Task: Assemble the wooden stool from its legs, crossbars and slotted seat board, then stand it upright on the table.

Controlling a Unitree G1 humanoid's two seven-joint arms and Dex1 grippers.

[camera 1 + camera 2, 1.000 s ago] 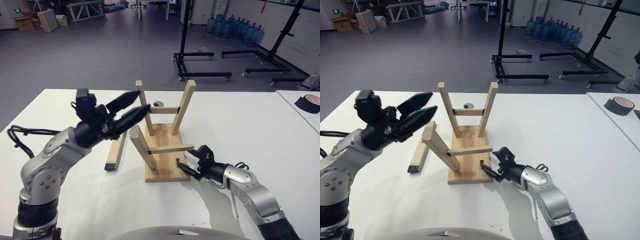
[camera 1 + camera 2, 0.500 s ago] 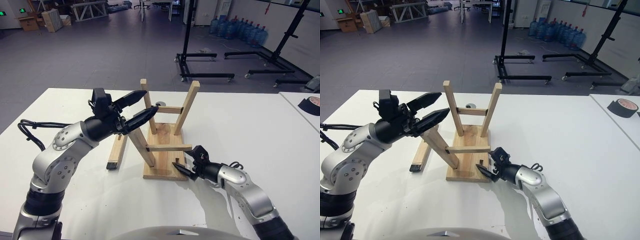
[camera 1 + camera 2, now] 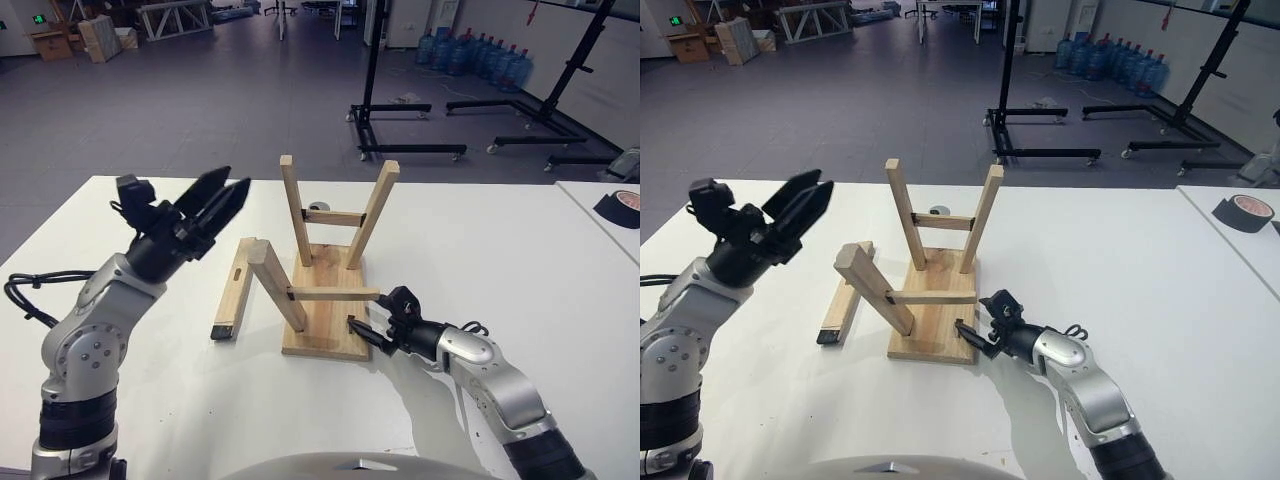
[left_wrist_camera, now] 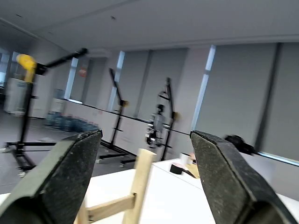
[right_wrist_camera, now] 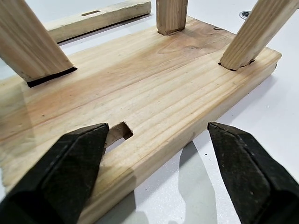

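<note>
While left hand (image 3: pixel 235 178) hangs raised over counter (image 3: pixel 520 260), fingers spread, gripping nothing, loose leg (image 3: pixel 232 290) lies flat just left of seat board (image 3: pixel 325 325). Board flat on counter, three legs (image 3: pixel 293 215) slotted in, one crossbar joining the far two, another sticking out from the near leg with its far end free. Right hand (image 3: pixel 360 333) spread at board's near right corner, astride empty slot (image 5: pixel 117 134).

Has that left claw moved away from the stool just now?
Yes. The left gripper has drawn back toward the robot's left, away from the tilted leg it was beside.
</note>
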